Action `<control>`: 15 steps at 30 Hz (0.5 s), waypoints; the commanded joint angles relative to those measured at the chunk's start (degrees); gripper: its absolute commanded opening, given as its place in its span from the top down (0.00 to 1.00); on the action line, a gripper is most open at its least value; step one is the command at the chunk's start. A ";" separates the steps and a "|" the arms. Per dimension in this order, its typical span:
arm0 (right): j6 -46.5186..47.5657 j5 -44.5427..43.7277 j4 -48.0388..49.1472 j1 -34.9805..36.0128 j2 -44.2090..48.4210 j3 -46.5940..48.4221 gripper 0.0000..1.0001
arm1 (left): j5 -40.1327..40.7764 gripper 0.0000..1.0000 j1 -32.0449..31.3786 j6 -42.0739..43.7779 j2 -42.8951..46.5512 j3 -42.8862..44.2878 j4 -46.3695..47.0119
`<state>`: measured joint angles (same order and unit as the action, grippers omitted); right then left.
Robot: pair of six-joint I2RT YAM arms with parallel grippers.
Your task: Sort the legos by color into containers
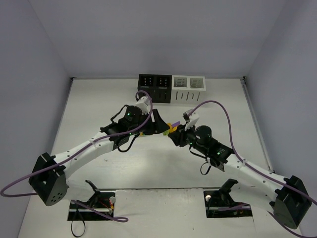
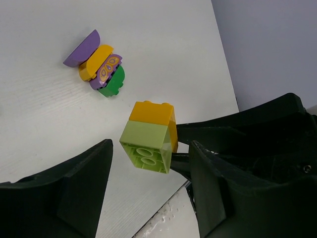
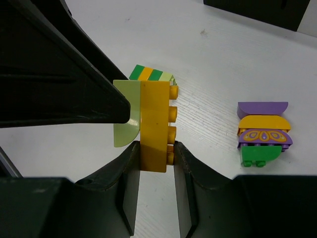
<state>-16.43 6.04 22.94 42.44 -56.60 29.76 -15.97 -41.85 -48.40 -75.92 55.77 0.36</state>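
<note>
My right gripper (image 3: 156, 148) is shut on an orange-yellow lego (image 3: 153, 124) held above the table, with a lime green lego (image 3: 125, 116) joined to its side. In the left wrist view the same joined pair shows as a lime green lego (image 2: 146, 148) under an orange-yellow one (image 2: 153, 114). My left gripper (image 2: 151, 148) is open around the lime part, with a gap on one side; one of its fingers (image 3: 64, 99) reaches the lime piece. Both grippers meet mid-table (image 1: 168, 128). The containers, two black (image 1: 154, 88) and two white (image 1: 188, 88), stand in a row at the back.
A joined stack of purple, orange-yellow and dark green legos (image 3: 262, 134) lies on the table beside the grippers, also in the left wrist view (image 2: 96, 64). A green-and-orange striped piece (image 3: 148, 73) lies to the left of the held pair. Grey walls enclose the table (image 1: 99, 99).
</note>
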 commanded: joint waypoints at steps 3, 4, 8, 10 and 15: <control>-0.36 1.42 5.97 0.28 1.84 0.30 1.00 | 1.55 0.46 -0.61 1.64 0.25 3.82 3.95; -0.36 1.51 6.06 0.28 1.93 0.30 1.00 | 1.64 0.47 -0.61 1.82 0.25 4.00 3.95; -0.36 1.69 6.07 0.28 1.75 0.39 1.00 | 1.64 0.61 -0.61 2.00 0.25 3.82 4.03; -0.36 1.52 6.15 0.28 1.58 0.48 1.00 | 1.47 0.64 -0.69 2.26 0.33 4.00 4.12; -0.27 1.25 6.42 0.28 0.88 0.83 1.00 | 0.85 0.79 -0.69 3.14 0.68 3.82 4.21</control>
<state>-16.47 6.96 23.33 42.44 -56.12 29.63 -15.05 -42.06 -46.78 -76.40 56.16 0.47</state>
